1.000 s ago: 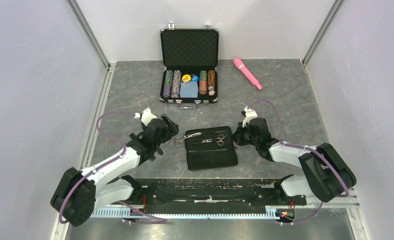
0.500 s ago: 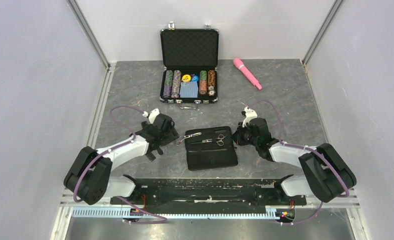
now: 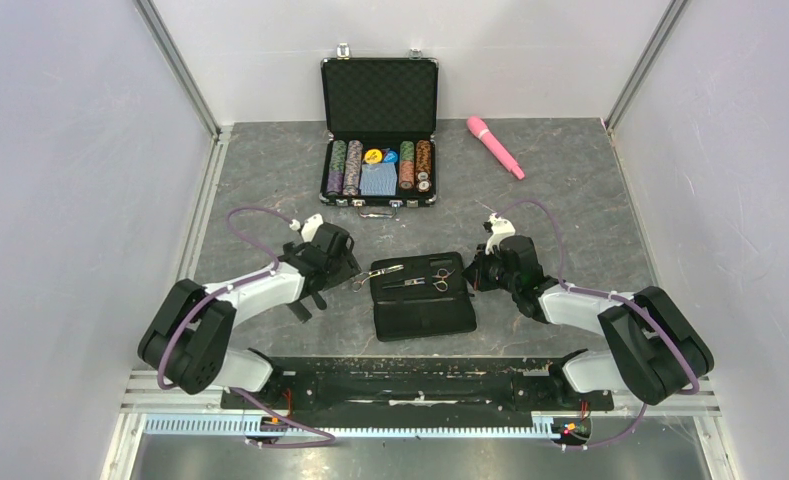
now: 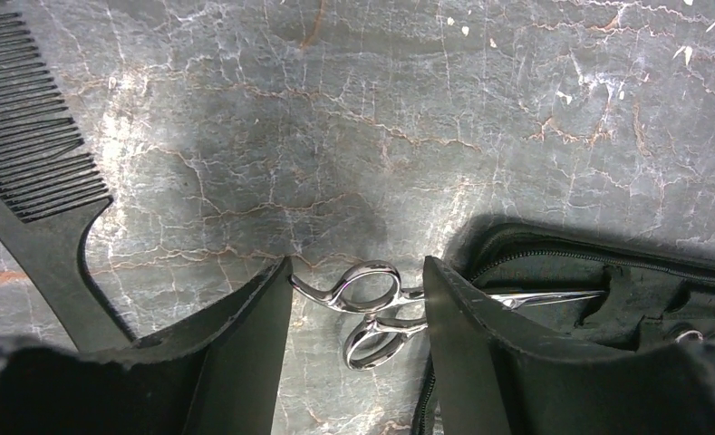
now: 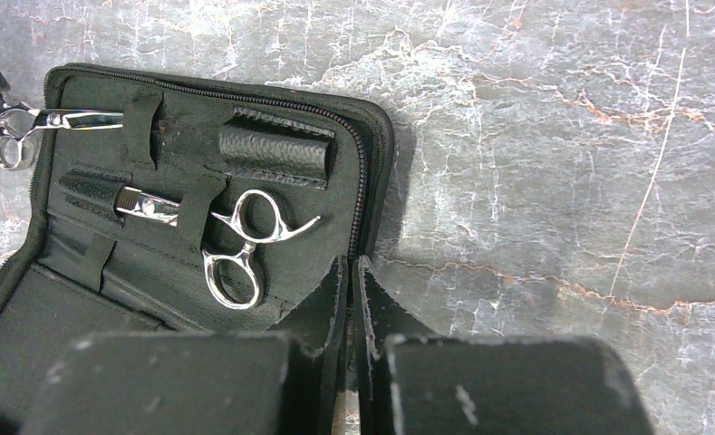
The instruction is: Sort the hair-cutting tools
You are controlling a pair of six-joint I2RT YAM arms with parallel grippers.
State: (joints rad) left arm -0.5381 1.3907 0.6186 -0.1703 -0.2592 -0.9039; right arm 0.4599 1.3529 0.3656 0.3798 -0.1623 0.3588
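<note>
Both rings of the scissors (image 4: 396, 288), poking from the pouch (image 4: 607, 299) on the tabletop (image 4: 426, 136), now sit between the left jaws, narrowed but not yet gripping; right jaws shut on the pouch's edge; a grasp looks imminent.

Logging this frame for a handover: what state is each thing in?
pouch: unzipped, lying open flat.
chip case: open, lid upright.
outer scissors: blades closed, rings outside pouch.
inner scissors: closed, strapped in pouch.
comb: loose on table.
left gripper: open, straddling outer scissors' rings.
right gripper: shut on pouch's edge.

Bright, even overhead light w/ soft shadows; wrist views' jaws blurred.
</note>
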